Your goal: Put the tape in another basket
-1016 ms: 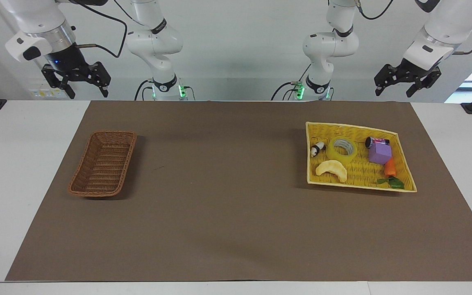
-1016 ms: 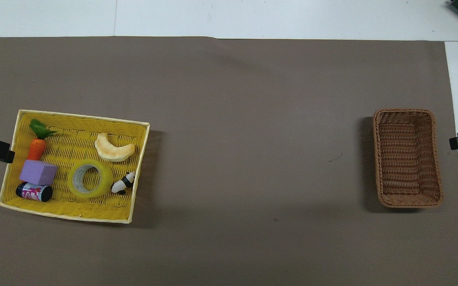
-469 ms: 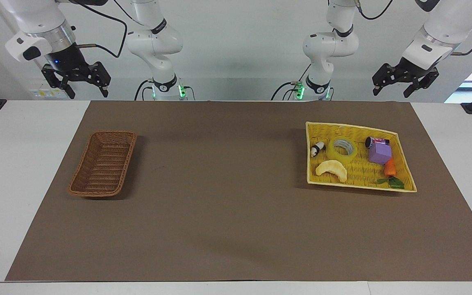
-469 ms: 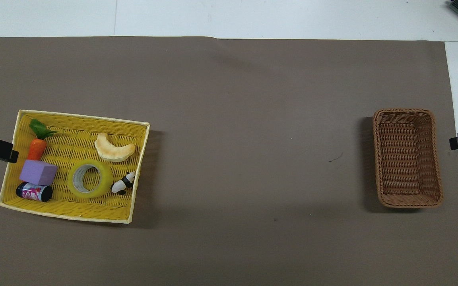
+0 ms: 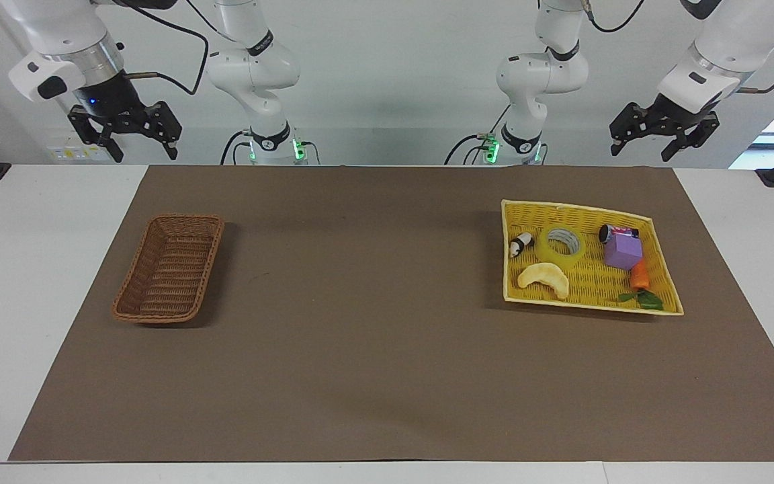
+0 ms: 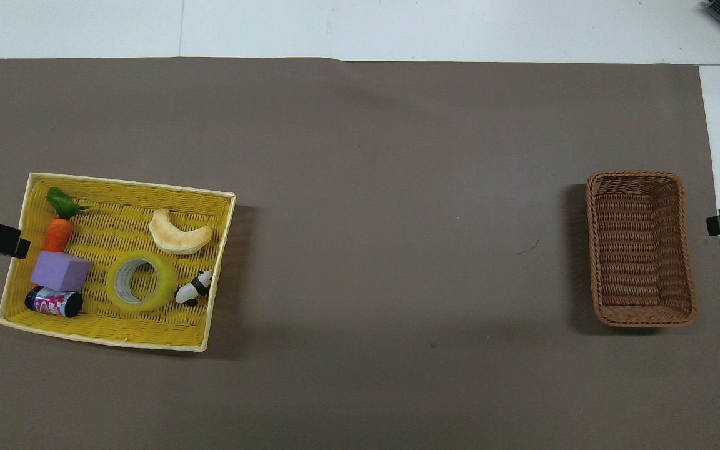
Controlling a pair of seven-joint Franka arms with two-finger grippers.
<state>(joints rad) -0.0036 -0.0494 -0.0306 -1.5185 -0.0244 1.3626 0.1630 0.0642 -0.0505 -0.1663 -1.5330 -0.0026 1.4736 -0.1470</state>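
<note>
Here, tape [image 5: 564, 245] beside yellow basket [image 5: 656, 235] rim

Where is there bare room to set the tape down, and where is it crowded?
The wicker basket holds nothing, and the brown mat lies bare between it and the yellow basket. The yellow basket is crowded: the tape sits among the panda toy, crescent toy and purple block.
</note>
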